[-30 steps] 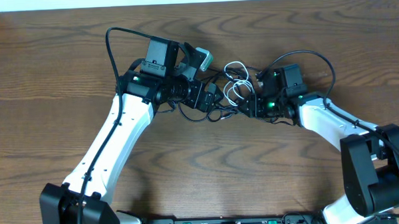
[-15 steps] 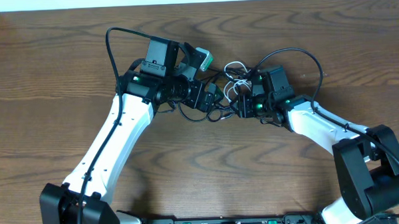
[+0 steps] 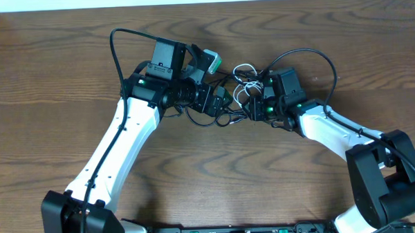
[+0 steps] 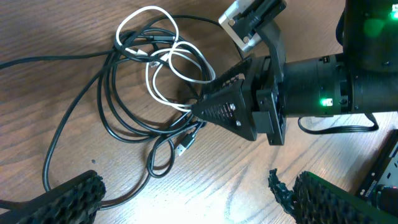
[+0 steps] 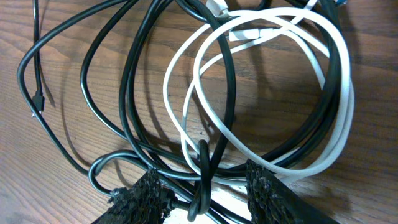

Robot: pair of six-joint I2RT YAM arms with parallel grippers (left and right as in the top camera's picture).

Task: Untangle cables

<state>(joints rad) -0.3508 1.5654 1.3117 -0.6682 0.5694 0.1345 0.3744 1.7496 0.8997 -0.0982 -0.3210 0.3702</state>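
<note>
The cables lie in one tangle at the table's far middle: a white cable (image 3: 243,73) looped through black cables (image 3: 227,120). The right wrist view shows the white cable (image 5: 339,106) coiled over and under the black cables (image 5: 127,93). My right gripper (image 5: 202,193) is open, its fingers (image 5: 146,193) straddling a hanging black loop and several strands at the tangle's near edge. My left gripper (image 4: 186,208) stands wide open, high over bare wood just short of the tangle, a black strand passing by its left finger (image 4: 68,199). It faces my right gripper (image 4: 196,111).
A black cable's plug end (image 4: 185,144) lies on the wood between the two grippers. The thick black wires of both arms arch over the wrists (image 3: 115,43). The wooden table (image 3: 55,101) stretches left, right and toward the front.
My right arm has moved left into the tangle, its jaws now astride the black strands. The left arm has held still.
</note>
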